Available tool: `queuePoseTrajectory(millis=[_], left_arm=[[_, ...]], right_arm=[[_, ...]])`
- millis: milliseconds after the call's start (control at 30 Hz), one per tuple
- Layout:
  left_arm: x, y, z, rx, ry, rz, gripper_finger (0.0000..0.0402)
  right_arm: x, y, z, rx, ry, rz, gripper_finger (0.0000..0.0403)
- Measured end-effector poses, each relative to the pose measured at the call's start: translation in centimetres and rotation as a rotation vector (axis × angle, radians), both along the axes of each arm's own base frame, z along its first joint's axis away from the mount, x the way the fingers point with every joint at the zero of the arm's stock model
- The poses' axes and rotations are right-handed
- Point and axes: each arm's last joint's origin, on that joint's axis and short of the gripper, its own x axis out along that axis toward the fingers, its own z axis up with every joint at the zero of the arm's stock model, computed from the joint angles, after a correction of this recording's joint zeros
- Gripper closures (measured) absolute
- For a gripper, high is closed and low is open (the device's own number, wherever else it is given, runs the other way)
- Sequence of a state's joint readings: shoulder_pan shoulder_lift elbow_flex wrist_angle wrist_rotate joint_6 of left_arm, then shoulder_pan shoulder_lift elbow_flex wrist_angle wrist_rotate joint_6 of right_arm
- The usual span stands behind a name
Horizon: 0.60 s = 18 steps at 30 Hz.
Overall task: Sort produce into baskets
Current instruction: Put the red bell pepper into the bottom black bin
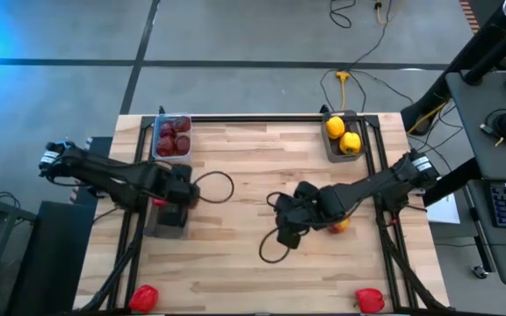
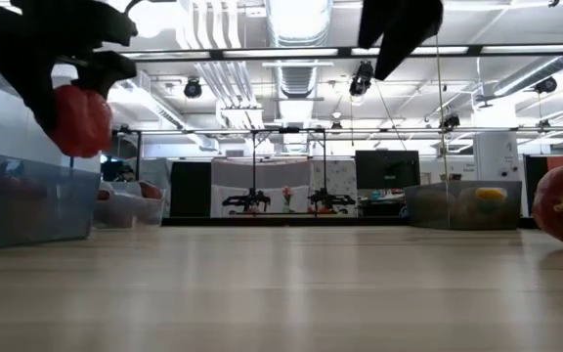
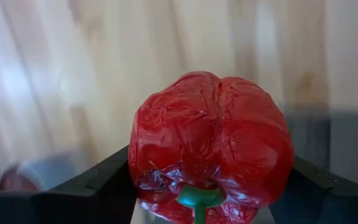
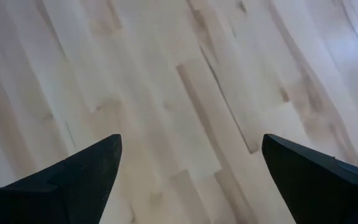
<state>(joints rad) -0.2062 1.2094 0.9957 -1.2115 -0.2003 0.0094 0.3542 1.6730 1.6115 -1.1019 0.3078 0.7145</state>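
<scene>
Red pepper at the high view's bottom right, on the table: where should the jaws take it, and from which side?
Probably across the widest part of the red pepper, coming straight down from above: it lies free on the table with nothing beside it, so both flanks are open. Stem direction unclear.

Evenly lit from overhead, with ceiling strip lights (image 2: 301, 20) blown out to white glare in the low view. A blue flare in the high view's top left corner. Soft, faint shadows on the pale wooden tabletop (image 1: 253, 167). Sharp and glossy, the wrinkled red toy pepper (image 3: 211, 146) in the left wrist view; behind it, streaked with blur. Nearest boards soft in the low view.
</scene>
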Motion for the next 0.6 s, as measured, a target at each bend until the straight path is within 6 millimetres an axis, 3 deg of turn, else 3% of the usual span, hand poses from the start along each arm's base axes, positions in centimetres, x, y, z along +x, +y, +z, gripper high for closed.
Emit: queuePoseTrajectory(millis=[167, 267, 600], left_arm=[[-1.5, 1.8, 1.0, 0.03, 0.065, 0.08, 0.0139], [-2.4, 2.2, 0.5, 0.021, 0.132, 0.097, 0.0139], [-1.6, 2.2, -4.7, -0.017, 0.239, 0.088, 0.0139]], right_arm=[[0.3, -0.3, 0.1, 0.018, -0.022, -0.035, 0.0023], [0.1, 0.1, 0.1, 0.03, -0.027, -0.048, 0.0023], [-0.2, 0.9, 0.1, 0.054, -0.04, -0.09, 0.0023]])
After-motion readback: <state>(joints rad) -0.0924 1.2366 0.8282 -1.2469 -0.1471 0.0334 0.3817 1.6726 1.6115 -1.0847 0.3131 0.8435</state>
